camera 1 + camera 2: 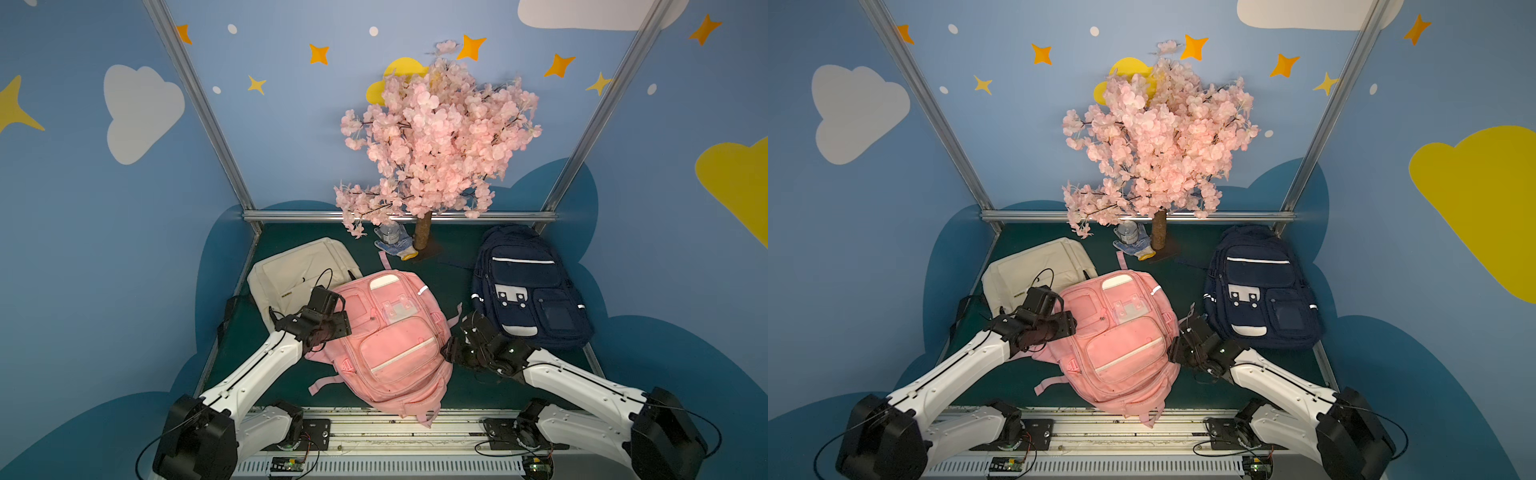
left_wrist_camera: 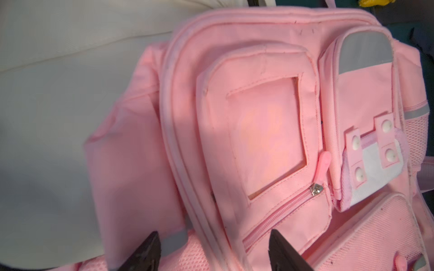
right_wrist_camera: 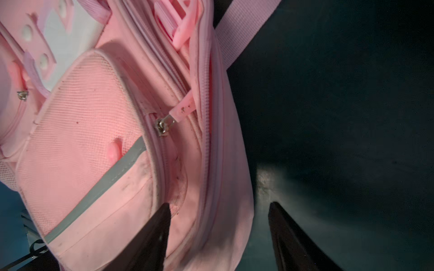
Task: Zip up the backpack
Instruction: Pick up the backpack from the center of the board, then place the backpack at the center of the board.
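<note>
Right end effector (image 3: 218, 203) (spread), backpack (image 3: 94, 140) edge

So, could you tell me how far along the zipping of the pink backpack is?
Looks done: the front pocket zipper on the pink backpack appears closed up to its slider. In hand: nothing; the left gripper and right gripper both stand open at its sides. Remaining: the side zipper cannot be judged fully shut.
</note>
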`<action>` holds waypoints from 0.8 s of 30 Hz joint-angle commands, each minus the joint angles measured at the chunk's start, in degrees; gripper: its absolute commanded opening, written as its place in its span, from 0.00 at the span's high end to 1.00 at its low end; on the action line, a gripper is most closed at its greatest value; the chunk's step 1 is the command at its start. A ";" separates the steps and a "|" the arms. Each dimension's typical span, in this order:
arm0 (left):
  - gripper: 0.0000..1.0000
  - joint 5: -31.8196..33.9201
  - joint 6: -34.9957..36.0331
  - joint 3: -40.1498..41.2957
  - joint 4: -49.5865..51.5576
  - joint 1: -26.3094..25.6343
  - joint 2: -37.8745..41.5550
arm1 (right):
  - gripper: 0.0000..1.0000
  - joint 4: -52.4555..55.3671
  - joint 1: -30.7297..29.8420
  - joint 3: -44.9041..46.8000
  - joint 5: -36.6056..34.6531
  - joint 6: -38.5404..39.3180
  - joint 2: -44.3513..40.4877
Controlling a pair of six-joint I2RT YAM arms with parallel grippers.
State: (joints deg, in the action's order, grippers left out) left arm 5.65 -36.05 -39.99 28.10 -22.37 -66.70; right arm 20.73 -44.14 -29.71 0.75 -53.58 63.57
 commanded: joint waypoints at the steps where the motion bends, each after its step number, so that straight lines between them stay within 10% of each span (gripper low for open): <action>1: 0.35 -4.54 -0.35 -0.09 -3.48 0.29 -2.56 | 0.32 -3.13 -0.49 -1.88 2.83 -0.36 3.70; 5: 0.54 -7.71 0.30 -0.19 -5.28 0.27 -3.97 | 0.39 -4.44 -0.18 -3.81 5.04 1.36 8.98; 12: 0.91 -7.99 -1.90 -0.09 -5.92 -3.70 1.84 | 1.00 3.62 4.91 -11.49 5.53 9.23 11.12; 24: 0.98 4.76 -12.88 3.51 -11.62 -23.87 16.86 | 1.00 5.40 16.88 -27.26 -8.01 23.07 13.19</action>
State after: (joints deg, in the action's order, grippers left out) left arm 11.11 -45.91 -38.63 20.69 -41.95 -50.72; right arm 32.60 -30.24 -50.74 -3.01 -34.37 74.96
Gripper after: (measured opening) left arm 0.073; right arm 0.060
